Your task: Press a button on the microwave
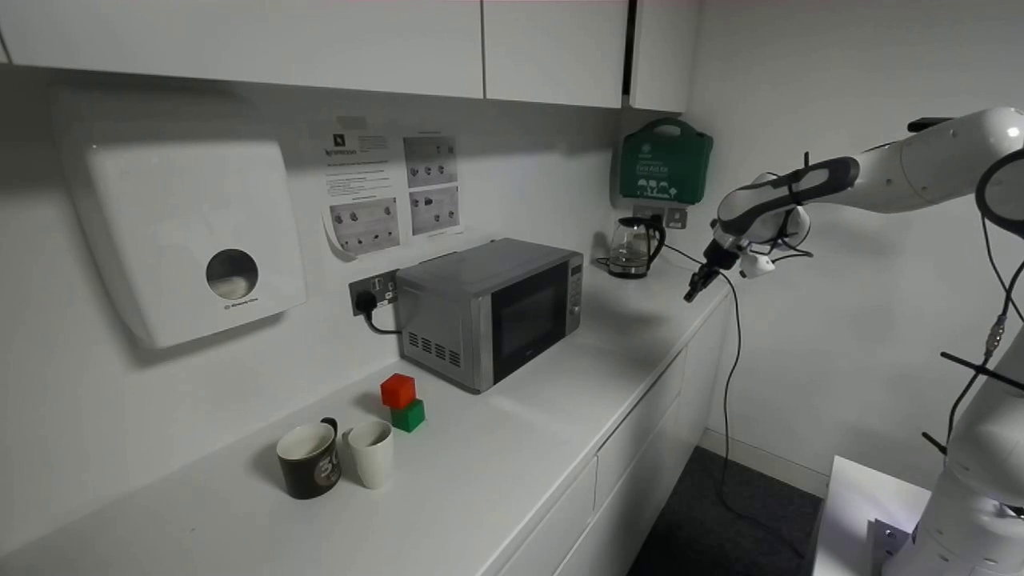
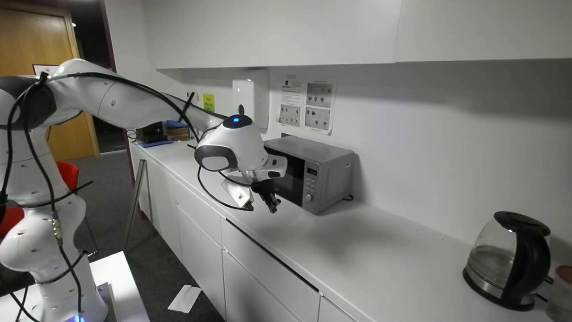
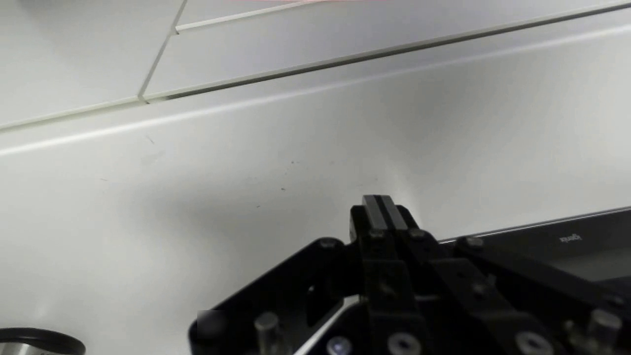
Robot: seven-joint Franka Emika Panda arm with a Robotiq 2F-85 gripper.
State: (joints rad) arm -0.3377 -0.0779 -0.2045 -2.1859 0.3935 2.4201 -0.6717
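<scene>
The microwave (image 1: pixel 490 308) stands on the white desk (image 1: pixel 496 480), in the middle of an exterior view, its dark window (image 1: pixel 530 320) turned toward the desk's front edge and its control strip (image 2: pixel 309 184) at the right end of that face. The end effector (image 3: pixel 385 212) is clenched: in the wrist view its two pads (image 3: pixel 373 212) lie together side by side. It hangs near the desk's front edge, tipped downward, to the right of the microwave and apart from it in an exterior view; in the wrist view the microwave's front shows at the lower right. A glass kettle (image 2: pixel 494 255) stands to the right of the microwave in both exterior views, well apart from it. At the near left in an exterior view, a black mug (image 1: pixel 304 474) and a white mug (image 1: pixel 374 464) stand just beside each other. Between them and the microwave are a red cube (image 1: pixel 398 392) and a green cube (image 1: pixel 409 417); the red one appears to rest on the green, though the overlap makes this hard to confirm. A green first aid kit (image 1: pixel 666 164) hangs above the kettle.
</scene>
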